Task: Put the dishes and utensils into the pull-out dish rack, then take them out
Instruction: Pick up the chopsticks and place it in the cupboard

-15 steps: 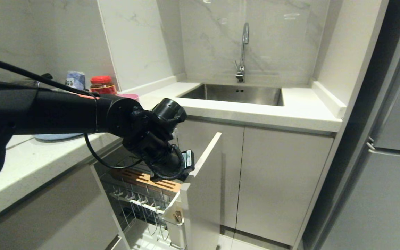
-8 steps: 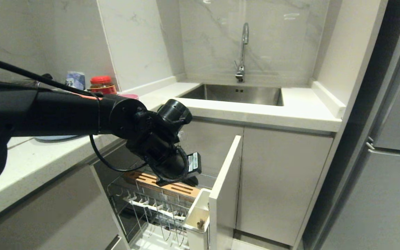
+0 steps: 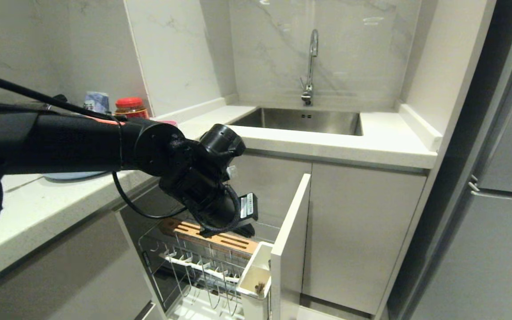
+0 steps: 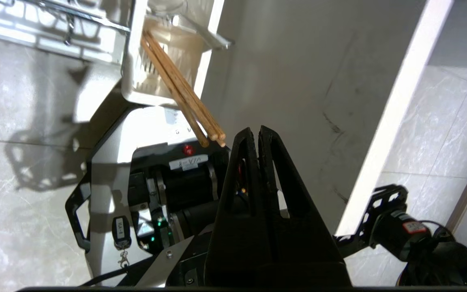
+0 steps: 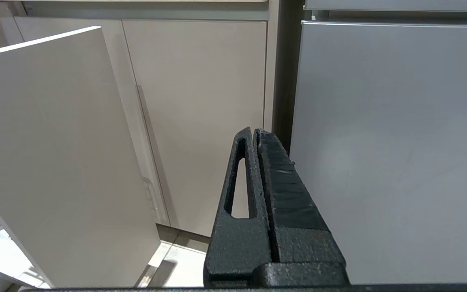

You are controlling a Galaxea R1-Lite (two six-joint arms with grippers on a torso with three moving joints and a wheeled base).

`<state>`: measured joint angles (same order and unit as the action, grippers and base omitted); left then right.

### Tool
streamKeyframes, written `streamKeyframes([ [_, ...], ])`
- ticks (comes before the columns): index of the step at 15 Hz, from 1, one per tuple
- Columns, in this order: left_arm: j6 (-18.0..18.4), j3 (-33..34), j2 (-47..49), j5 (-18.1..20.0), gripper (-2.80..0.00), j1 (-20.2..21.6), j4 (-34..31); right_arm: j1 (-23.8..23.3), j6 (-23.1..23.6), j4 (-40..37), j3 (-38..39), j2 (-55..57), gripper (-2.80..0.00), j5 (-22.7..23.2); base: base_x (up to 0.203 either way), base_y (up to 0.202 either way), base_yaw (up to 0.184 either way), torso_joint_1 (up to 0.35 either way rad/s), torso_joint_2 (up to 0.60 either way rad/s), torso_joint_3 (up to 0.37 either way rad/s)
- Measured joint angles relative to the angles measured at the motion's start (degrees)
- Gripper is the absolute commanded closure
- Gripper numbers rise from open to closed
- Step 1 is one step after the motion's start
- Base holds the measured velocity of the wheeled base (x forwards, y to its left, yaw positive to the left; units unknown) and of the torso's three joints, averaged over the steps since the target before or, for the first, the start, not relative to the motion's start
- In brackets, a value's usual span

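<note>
We see a kitchen corner, with the pull-out dish rack [image 3: 220,262] drawn out below the counter, to the left of the sink [image 3: 302,120]. Our left gripper [image 4: 256,136] hangs over the rack with its jaws clenched on nothing. The chopsticks [image 4: 178,91] stand in the rack's white utensil cup [image 4: 164,52]. A light-blue plate [image 3: 71,175] lies on the counter above the rack. A white label on our wrist is too small to read. Our right gripper [image 5: 256,136], also clenched and holding nothing, hangs beside the rack's white front panel [image 5: 55,162].
</note>
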<state>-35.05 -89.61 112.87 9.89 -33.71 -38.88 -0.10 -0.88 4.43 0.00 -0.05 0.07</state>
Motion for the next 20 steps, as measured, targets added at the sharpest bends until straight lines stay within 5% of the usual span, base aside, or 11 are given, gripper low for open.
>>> streamKeyframes([
  [5,0.2,-0.9,-6.2,-1.5,0.00,2.7,0.1,0.0,0.0,0.0,0.0,0.0,0.00,0.0,0.000,0.000,0.000,0.000,0.00,0.000],
  [12,2.4,-3.2,-22.3,-9.7,0.00,7.3,0.5,0.0,0.0,0.0,0.0,0.0,0.00,0.0,0.000,0.000,0.000,0.000,0.00,0.000],
  [17,13.6,-3.0,-38.1,-12.1,0.00,16.7,3.6,0.0,0.0,0.0,0.0,0.0,0.00,0.0,0.000,0.000,0.000,0.000,0.00,0.000],
  [20,22.6,3.1,-49.1,-11.2,0.00,22.7,9.2,0.0,0.0,0.0,0.0,0.0,0.00,0.0,0.000,0.000,0.000,0.000,0.00,0.000],
])
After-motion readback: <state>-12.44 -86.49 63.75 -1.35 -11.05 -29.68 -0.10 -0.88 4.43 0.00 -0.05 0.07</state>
